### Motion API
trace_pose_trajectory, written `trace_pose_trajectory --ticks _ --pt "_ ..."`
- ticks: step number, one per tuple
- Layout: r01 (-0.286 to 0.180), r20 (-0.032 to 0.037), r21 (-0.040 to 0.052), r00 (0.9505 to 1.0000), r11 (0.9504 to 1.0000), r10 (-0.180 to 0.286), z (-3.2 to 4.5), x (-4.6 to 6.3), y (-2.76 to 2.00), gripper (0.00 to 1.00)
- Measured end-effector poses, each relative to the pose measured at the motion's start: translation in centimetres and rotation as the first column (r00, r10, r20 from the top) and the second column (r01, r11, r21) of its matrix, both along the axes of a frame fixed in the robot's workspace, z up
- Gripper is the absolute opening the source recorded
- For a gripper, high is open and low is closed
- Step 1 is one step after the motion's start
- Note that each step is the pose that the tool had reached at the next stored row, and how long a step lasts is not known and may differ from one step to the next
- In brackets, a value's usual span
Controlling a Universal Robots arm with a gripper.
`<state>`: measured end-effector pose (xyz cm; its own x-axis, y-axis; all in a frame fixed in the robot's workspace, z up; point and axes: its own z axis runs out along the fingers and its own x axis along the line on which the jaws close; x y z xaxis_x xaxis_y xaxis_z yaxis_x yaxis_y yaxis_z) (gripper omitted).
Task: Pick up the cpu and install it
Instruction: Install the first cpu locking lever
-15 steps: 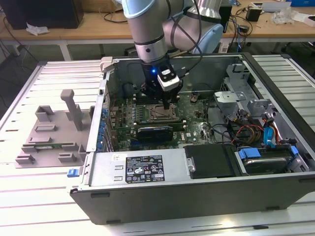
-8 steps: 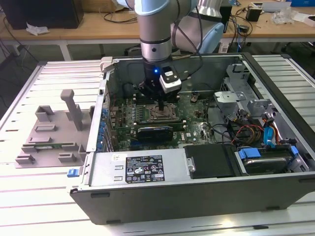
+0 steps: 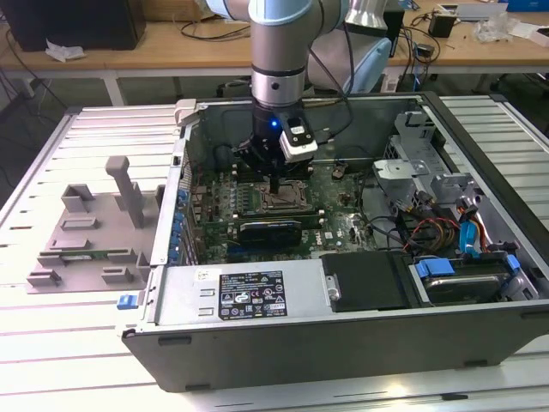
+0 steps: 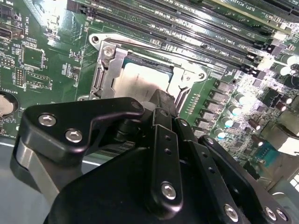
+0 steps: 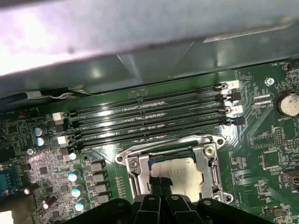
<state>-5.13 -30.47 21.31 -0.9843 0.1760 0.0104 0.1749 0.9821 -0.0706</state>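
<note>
Arm upright, pincer (image 3: 273, 182) over socketed cpu (image 5: 180, 173).

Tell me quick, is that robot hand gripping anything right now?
Hand: fingers together over the cpu, which lies in the socket; it is not gripping anything.

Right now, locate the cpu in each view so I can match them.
Exterior view: cpu under the gripper, mid-motherboard.
Second wrist view: cpu inside the socket frame.
First wrist view: cpu inside that frame.
Shared landmark: the memory slots beside the socket.
</note>
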Motion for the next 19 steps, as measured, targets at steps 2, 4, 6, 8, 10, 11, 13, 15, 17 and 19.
trace_pose_trajectory --ticks 2,4,6,8,10,11,13,15,17,19 --pt "0.0 0.0002 0.0001 1.0 1.0 0.0 0.27 0.0 0.0 0.11" --pt "0.0 0.0 -0.0001 1.0 1.0 0.0 0.93 0.0 0.0 0.11" --pt "0.0 0.0 0.0 1.0 1.0 0.0 1.5 0.0 0.0 0.11" --pt "0.0 -0.0001 -0.0002 1.0 1.0 0.0 1.85 0.0 0.0 0.11" --pt "-0.004 0.0166 -0.0001 0.9999 1.0 0.004 1.91 -0.1 0.0 0.11" --pt "-0.005 0.0305 -0.0002 0.9995 1.0 0.005 1.91 -0.1 -0.01 0.11" --pt "-0.018 0.0835 -0.0002 0.9963 0.9998 0.018 1.9 -0.1 -0.18 0.11" --pt "-0.031 0.0932 -0.0002 0.9952 0.9995 0.031 1.86 -0.1 -0.51 0.11" --pt "-0.046 0.0939 -0.0002 0.9945 0.999 0.046 1.85 -0.1 -0.72 0.11" --pt "-0.056 0.0938 -0.0003 0.994 0.9984 0.056 1.86 -0.1 -0.89 0.11"
